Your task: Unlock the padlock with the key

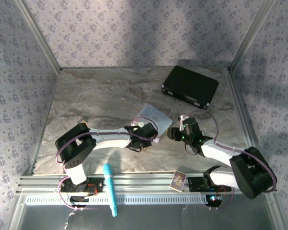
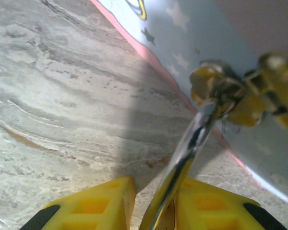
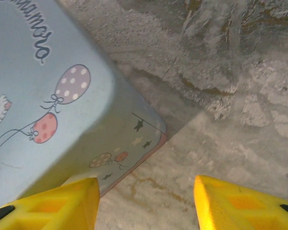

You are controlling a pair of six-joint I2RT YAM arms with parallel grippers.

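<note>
We are seeing one silvery key [image 2: 182,167] pinched in the left gripper [image 2: 156,201], its tip meeting one blurred padlock [image 2: 216,91] at the wall of the single tin [image 3: 62,96]. The right gripper [image 3: 145,191] is hanging spread apart nearby; the keyhole is unclear.

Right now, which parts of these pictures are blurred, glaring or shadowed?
Left wrist: the small brass-gold padlock and the silvery metal key are out of focus, glare streaking the key. Right wrist: the pastel blue cartoon tin is sharp, a shadow edge crossing the marbled table.

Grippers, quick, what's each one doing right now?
Left gripper: closed on the key, tip at the padlock.
Right gripper: open, holding nothing, beside the tin.
</note>
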